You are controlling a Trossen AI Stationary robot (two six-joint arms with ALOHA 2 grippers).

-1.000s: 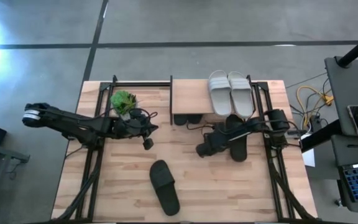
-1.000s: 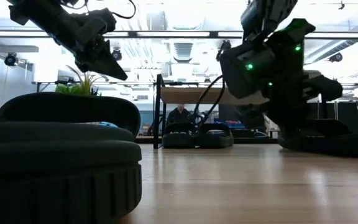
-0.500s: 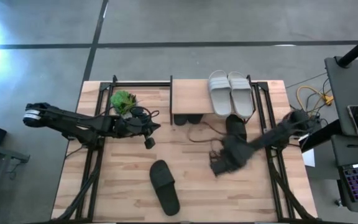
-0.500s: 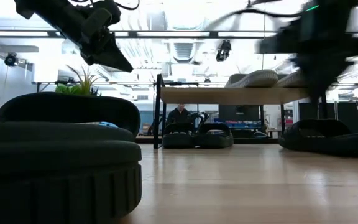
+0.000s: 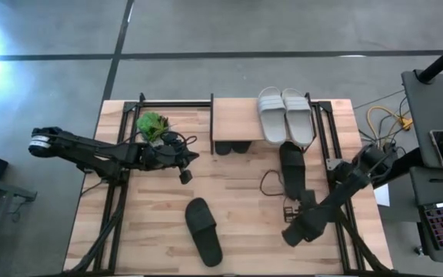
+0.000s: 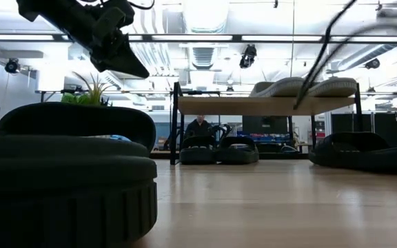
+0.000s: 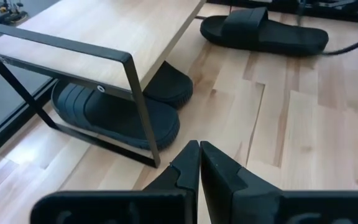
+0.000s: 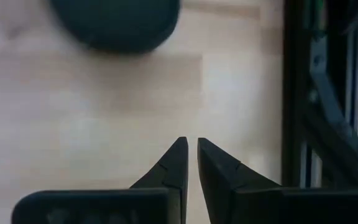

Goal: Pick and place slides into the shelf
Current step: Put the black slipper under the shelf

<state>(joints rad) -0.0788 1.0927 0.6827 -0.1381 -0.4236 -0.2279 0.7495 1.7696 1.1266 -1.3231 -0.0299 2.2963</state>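
Six slides in all, and four are already home: two light grey slides (image 5: 284, 115) lie side by side on the shelf (image 5: 233, 119) top, and two black ones (image 5: 231, 147) sit tucked under it, only their ends showing from above. That leaves you two. One black slide (image 5: 292, 171) lies on the table just beside the shelf's right leg, and the other black slide (image 5: 204, 231) lies well apart, near the front edge. There is one shelf, one small potted plant (image 5: 153, 124) and two arms.

Your right gripper (image 5: 294, 235) hangs over bare wood near the front right, past the heel of the nearer slide. Its fingers are pinched almost together with nothing between them. Your left gripper (image 5: 183, 175) waits left of the shelf, fingers pressed tight and empty.

Watch three things, I'd judge:
- If the right gripper goes down with its fingers this narrow, it will shove the strap rather than straddle it, so spread them first.
- A loose cable (image 5: 270, 182) loops just beside that slide and could drag along with it.
- A slide carried in tilted may catch the black frame leg or nudge the stored pair out of line.
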